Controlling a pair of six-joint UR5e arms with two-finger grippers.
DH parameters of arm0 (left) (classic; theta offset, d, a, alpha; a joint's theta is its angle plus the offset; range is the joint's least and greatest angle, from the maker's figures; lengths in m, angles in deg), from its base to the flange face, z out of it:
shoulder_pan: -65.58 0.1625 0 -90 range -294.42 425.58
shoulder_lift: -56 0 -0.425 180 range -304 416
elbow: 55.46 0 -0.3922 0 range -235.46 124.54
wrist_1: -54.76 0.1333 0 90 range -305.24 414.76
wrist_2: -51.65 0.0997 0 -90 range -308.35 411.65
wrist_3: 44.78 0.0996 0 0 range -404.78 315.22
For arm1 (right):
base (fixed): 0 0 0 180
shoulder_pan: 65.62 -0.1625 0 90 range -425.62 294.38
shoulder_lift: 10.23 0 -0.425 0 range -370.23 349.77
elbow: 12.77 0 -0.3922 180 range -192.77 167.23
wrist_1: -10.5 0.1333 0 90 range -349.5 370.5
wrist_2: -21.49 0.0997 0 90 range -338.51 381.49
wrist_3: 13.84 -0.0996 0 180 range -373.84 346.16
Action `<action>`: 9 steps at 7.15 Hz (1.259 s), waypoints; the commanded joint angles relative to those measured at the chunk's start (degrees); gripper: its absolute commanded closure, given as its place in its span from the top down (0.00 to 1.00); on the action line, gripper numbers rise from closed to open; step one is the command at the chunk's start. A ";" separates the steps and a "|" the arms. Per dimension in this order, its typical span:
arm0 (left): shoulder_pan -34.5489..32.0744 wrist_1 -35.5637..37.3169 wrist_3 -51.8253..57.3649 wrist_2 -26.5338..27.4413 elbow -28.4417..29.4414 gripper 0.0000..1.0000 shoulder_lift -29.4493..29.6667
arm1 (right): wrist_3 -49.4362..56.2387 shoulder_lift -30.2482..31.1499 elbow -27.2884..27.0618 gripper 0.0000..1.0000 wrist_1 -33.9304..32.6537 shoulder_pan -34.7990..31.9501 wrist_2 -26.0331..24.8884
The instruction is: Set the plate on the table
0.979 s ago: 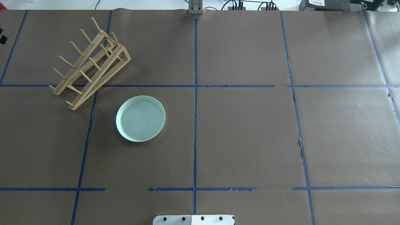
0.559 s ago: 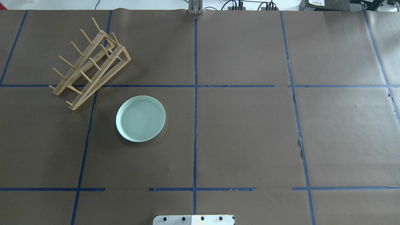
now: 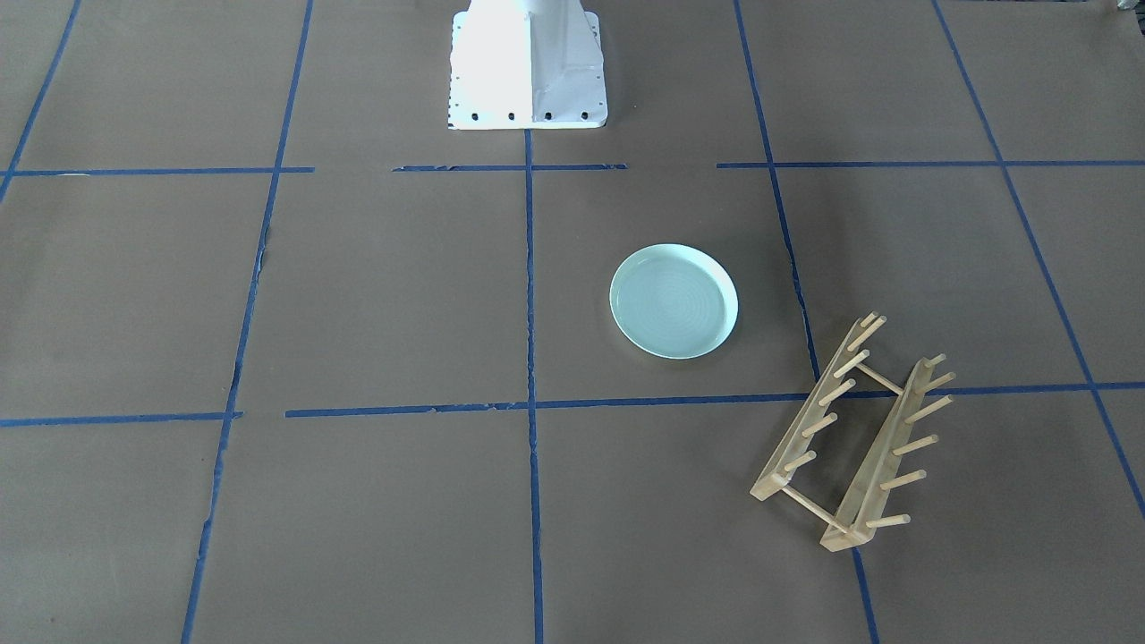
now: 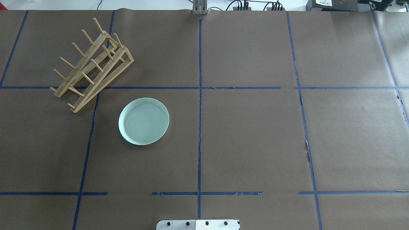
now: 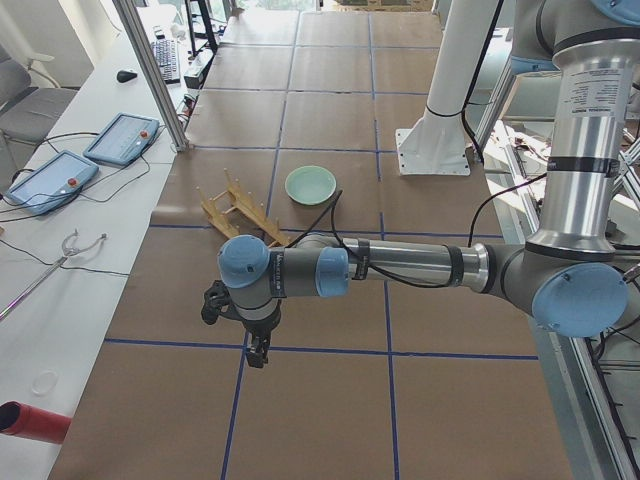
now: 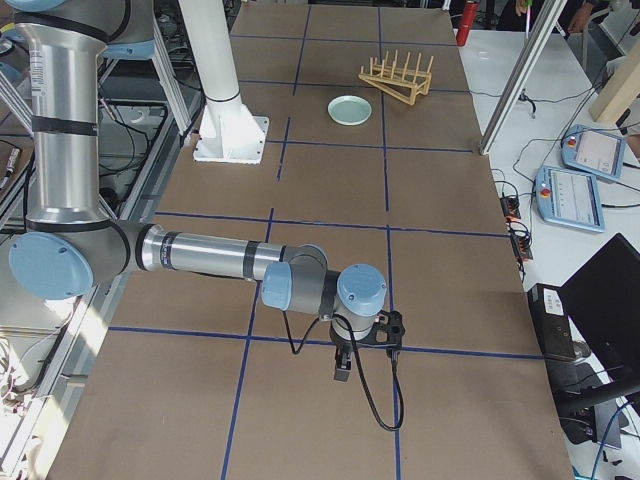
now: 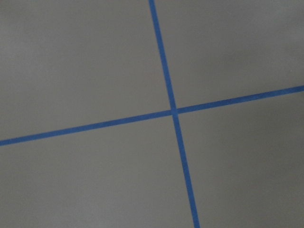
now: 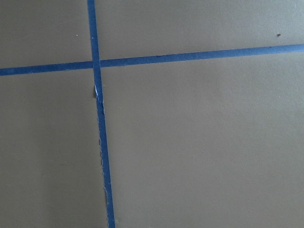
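The pale mint-green plate (image 4: 143, 121) lies flat on the brown paper-covered table (image 4: 249, 134), alone, just in front of the wooden rack; it also shows in the front-facing view (image 3: 674, 301) and in both side views (image 5: 311, 184) (image 6: 350, 109). My left gripper (image 5: 258, 356) hangs over the table far from the plate and shows only in the exterior left view. My right gripper (image 6: 341, 371) hangs over the other end of the table and shows only in the exterior right view. I cannot tell whether either is open or shut. Both wrist views show only paper and blue tape.
The light wooden peg rack (image 4: 92, 64) stands slanted behind and to the left of the plate, with no plate in it. The white robot base (image 3: 526, 67) sits at the table's near edge. Tablets (image 5: 85, 160) lie on a side bench.
A small dark shape at the left edge of the overhead view one second ago is gone. The plate and rack have not moved.
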 commanded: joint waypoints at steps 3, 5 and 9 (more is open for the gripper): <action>0.18 -1.02 -5.54 -1.54 0.53 1.00 -0.44 | 0.00 0.00 0.00 1.00 0.00 0.00 0.00; 0.36 -1.81 -5.63 -1.54 1.67 1.00 -0.35 | 0.00 0.00 0.00 1.00 0.00 0.00 0.00; 0.36 -2.08 -5.63 -1.54 2.29 1.00 -0.87 | 0.00 0.00 0.00 1.00 0.00 0.00 0.00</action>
